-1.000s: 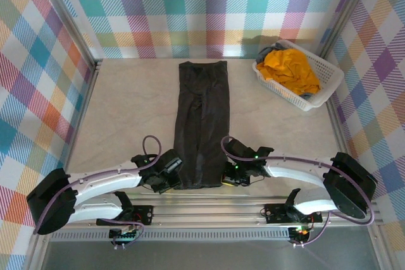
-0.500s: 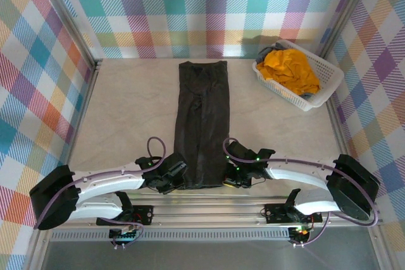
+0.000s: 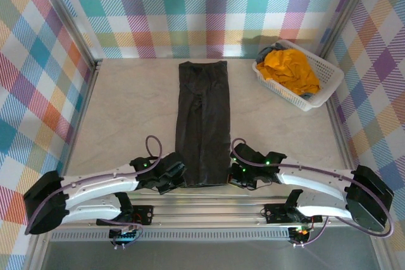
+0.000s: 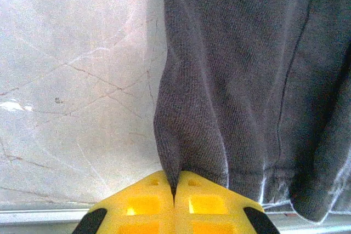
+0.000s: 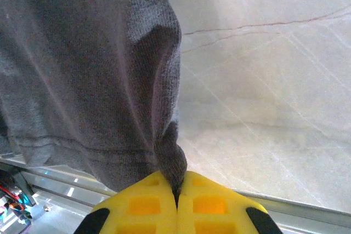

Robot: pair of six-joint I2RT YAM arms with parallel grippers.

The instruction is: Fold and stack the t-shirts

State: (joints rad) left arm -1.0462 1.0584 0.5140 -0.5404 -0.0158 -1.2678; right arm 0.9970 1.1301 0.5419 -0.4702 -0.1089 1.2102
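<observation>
We find the left gripper (image 4: 174, 193) with its yellow jaws pressed fully together, a thin fold of the dark charcoal t-shirt (image 3: 202, 118) pinched in the seam between them. The bite is on the shirt's left side, just above its near hem, and the cloth rises from the jaws in a narrow ridge. To the left of that ridge lies the bare pale table (image 3: 126, 112).

The right gripper (image 5: 177, 193) mirrors this. Its jaws are also together, clamped on a small bunch of the same shirt at its near right corner, and the fabric puckers where it goes in between them. The hem runs off to the left of the grip, with the table's metal near edge showing below it.

From above, we see the charcoal shirt lying as one long narrow strip down the middle of the table. It reaches from close to the far edge to the near edge, with a gripper at each near corner.

The mustard t-shirt (image 3: 288, 71) sits heaped in the white basket (image 3: 331, 79) in the table's far right corner, well apart from both grippers.
</observation>
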